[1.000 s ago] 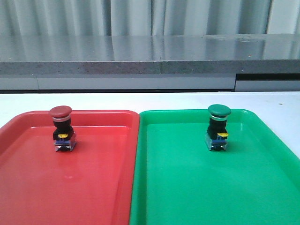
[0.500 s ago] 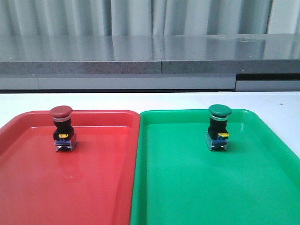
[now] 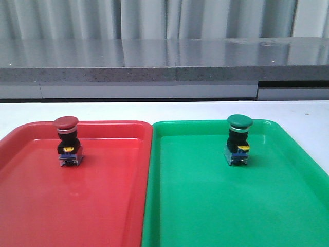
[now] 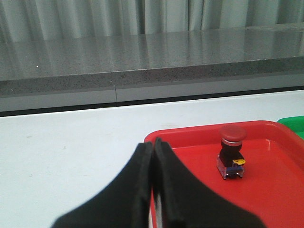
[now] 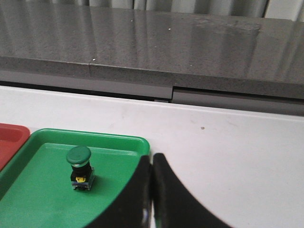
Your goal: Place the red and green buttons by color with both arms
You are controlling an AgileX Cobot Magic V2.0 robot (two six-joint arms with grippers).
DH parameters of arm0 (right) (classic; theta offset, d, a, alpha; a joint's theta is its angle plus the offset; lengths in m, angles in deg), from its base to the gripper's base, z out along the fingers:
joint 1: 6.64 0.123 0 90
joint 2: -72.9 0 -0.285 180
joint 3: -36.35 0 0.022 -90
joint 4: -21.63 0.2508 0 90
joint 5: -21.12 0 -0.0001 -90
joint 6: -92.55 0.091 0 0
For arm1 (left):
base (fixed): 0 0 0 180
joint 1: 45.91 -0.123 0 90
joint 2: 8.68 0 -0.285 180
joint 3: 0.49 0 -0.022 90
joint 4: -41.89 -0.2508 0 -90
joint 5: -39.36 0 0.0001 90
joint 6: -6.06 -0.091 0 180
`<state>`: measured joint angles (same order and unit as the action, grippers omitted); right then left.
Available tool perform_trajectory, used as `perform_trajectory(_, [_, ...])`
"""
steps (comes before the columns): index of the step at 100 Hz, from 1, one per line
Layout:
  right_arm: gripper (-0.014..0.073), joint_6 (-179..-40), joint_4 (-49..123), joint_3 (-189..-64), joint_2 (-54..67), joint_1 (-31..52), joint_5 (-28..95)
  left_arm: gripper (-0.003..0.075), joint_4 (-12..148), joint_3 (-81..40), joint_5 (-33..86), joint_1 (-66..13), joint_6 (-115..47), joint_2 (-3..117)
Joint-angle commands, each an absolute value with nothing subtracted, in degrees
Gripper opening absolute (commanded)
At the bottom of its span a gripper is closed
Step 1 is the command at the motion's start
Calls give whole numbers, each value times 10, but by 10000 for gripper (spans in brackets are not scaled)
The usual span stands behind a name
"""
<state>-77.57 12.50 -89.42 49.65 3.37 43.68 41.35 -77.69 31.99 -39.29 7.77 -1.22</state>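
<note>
The red button (image 3: 67, 140) stands upright in the red tray (image 3: 31, 206), near its far left part. The green button (image 3: 239, 139) stands upright in the green tray (image 3: 205, 216), near its far right part. Neither arm shows in the front view. In the left wrist view my left gripper (image 4: 153, 143) is shut and empty, in line with the red tray's far left corner, well apart from the red button (image 4: 232, 152). In the right wrist view my right gripper (image 5: 152, 156) is shut and empty, beside the green tray's far corner (image 5: 137, 142), apart from the green button (image 5: 79, 167).
The two trays lie side by side on a white table (image 3: 164, 110). A grey stone ledge (image 3: 164, 67) runs along the table's far side, with grey curtains behind it.
</note>
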Motion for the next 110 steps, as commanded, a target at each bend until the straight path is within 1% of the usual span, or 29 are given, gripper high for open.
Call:
perform_trajectory(1, [-60,-776,139,-881,532,2,380,-19,415,-792,368,-394,79,-31])
perform_trajectory(14, [-60,-778,150,-823,593,-38,362,-19,415,-792,368,-394,79,-31])
perform_trajectory(31, [-60,-792,167,-750,672,-48,341,-19,415,-792,368,-394,79,-31])
perform_trajectory(72, [-60,-802,171,-657,668,-48,241,-19,415,-792,368,-394,79,-31])
perform_trajectory(110, [-60,-802,171,-657,668,-48,245,-19,415,-792,368,-394,79,-31])
